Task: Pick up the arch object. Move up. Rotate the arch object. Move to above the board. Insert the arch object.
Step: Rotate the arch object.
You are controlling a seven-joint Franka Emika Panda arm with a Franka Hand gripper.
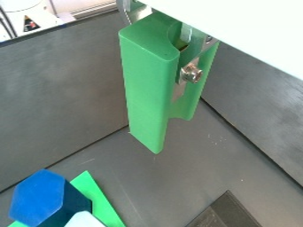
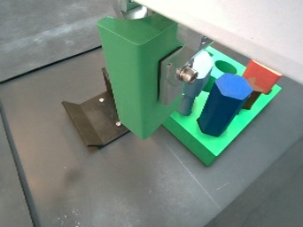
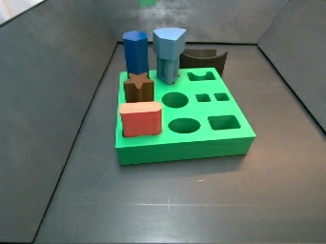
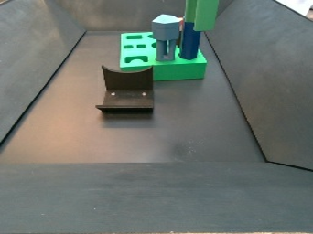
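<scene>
Gripper [image 1: 178, 69]: raised off the floor, above the board's edge beside the blue prisms in a side view, and closed on a tall green piece.
Fingers: one silver finger plate [image 2: 178, 75] lies flat against the piece's side in both wrist views. The opposite finger is hidden behind the piece.
Arch object [image 1: 148, 89]: the held piece is taken to be this. It is green like the board, not dark, and hangs upright clear of everything below. In a side view [image 4: 202, 11] only its lower part shows, at the top edge of the picture.
Board [image 3: 178, 143]: flat on the floor, with round and square holes open in its right and near parts.
Seated pieces: dark blue prism [image 3: 135, 57] and light blue prism [image 3: 169, 52] at the far side, brown star block [image 3: 140, 91] on the left, red cube [image 3: 140, 119] at the near left corner.
Fixture [image 4: 126, 87]: on the floor just beside the board, nothing resting on it.
</scene>
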